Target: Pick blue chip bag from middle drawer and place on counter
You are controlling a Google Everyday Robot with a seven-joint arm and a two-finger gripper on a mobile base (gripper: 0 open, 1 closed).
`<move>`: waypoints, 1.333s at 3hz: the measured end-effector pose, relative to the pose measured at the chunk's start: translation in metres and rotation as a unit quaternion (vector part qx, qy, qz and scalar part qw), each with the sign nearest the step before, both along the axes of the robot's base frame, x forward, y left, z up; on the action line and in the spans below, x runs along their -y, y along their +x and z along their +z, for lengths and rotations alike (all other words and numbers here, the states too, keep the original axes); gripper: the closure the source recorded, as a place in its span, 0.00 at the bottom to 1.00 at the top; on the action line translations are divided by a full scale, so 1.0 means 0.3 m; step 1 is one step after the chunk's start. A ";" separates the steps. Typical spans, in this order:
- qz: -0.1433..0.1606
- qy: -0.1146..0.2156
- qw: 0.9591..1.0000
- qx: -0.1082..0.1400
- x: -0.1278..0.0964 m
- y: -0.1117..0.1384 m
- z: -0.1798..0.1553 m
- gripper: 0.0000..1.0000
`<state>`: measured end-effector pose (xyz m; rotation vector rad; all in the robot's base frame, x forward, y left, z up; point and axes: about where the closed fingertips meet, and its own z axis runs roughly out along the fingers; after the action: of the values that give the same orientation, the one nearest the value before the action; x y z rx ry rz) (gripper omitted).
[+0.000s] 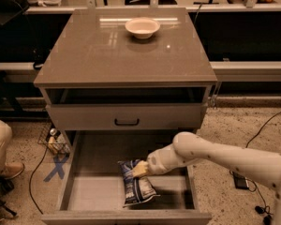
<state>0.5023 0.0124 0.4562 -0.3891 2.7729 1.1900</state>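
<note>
The blue chip bag (136,189) is in the open middle drawer (93,191), right of centre, its top end raised off the floor. My gripper (138,169) comes in from the right on the white arm and is shut on the bag's top edge. The bag hangs tilted below the gripper and its lower end is close to the drawer floor. The counter (103,55) above is a glossy grey-brown slab with a white bowl (142,27) near its back edge.
A shallower drawer front with a black handle (127,122) sits just above the open drawer. A wire basket with bottles (55,142) stands on the floor at the left. A person's leg and shoe (1,146) are at the far left. Cables lie on the floor at the right.
</note>
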 end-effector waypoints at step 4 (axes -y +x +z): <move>-0.060 0.025 0.994 0.085 0.334 -0.016 0.215 1.00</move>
<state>0.4976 -0.0877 0.5207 -0.2996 2.5778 1.1409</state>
